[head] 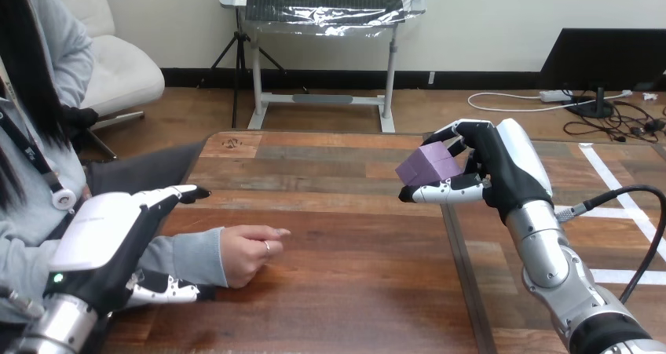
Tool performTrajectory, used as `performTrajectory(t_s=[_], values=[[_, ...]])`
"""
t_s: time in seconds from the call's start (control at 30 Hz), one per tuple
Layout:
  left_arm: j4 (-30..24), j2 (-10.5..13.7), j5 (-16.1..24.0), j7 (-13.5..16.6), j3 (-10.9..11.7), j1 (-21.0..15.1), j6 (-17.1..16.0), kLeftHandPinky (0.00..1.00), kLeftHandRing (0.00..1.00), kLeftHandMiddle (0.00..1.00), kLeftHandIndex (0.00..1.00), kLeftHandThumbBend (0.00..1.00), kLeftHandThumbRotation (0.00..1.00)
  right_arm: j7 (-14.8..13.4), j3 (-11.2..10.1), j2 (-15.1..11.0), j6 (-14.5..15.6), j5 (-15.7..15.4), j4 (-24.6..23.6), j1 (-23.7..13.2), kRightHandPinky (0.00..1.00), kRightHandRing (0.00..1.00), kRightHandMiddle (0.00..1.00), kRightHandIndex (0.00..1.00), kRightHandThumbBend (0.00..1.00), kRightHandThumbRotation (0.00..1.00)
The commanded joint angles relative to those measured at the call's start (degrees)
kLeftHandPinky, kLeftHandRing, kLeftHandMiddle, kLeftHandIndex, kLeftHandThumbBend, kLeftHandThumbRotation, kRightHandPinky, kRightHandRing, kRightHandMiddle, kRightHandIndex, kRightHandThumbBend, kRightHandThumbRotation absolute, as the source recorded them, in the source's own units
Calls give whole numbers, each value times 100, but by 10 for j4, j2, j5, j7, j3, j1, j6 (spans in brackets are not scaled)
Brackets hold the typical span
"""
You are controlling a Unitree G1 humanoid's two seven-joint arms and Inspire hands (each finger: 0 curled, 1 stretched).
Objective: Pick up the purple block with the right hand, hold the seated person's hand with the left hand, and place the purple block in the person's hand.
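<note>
Your right robot hand (503, 173) is gripping the purple block (428, 166). Its fingers are curling over the block's top and its thumb is pressing in below the near edge. It is carrying the block clear above the counter (353, 291) at the right side, well apart from the person's hand (247, 253). Holding it raised like this is likely leaving you a free path across the wood toward the person.

Your left robot hand (106, 240) is sitting open at the person's grey sleeve (184, 260), just behind the wrist. Its fingers (177, 195) are reaching out straight on the far side of the forearm, and its thumb (169, 293) is showing on the near side. So it is bracketing the arm rather than clasping it, and you cannot tell whether it is touching the sleeve.

The person's hand is resting on the counter near the left side, loosely curled with one finger pointing toward the block, so no open palm is showing for the block. By my reading, the pick is done, while the hold and the hand-over are not yet done. Your left robot hand is lying nearer the forearm than the hand itself, so the hold probably calls for bringing it forward first.
</note>
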Motion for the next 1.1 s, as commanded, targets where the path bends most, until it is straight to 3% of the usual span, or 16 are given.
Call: performTrajectory(t_s=[0.0, 0.53, 1.07], values=[[23, 27, -4, 1, -17, -58, -5, 75, 78, 78, 78, 100, 20, 2, -10, 4, -16, 13, -45, -16, 5, 10, 15, 18, 36, 0], [90, 45, 8, 6, -61, -103, 4, 72, 75, 75, 75, 100, 19, 20, -14, 0, -16, 23, -98, 13, 5, 10, 15, 17, 36, 0], [173, 46, 17, 38, -106, -142, 2, 69, 73, 72, 72, 100, 21, 46, -22, -2, -1, 37, -183, 56, 5, 9, 14, 17, 35, 0]])
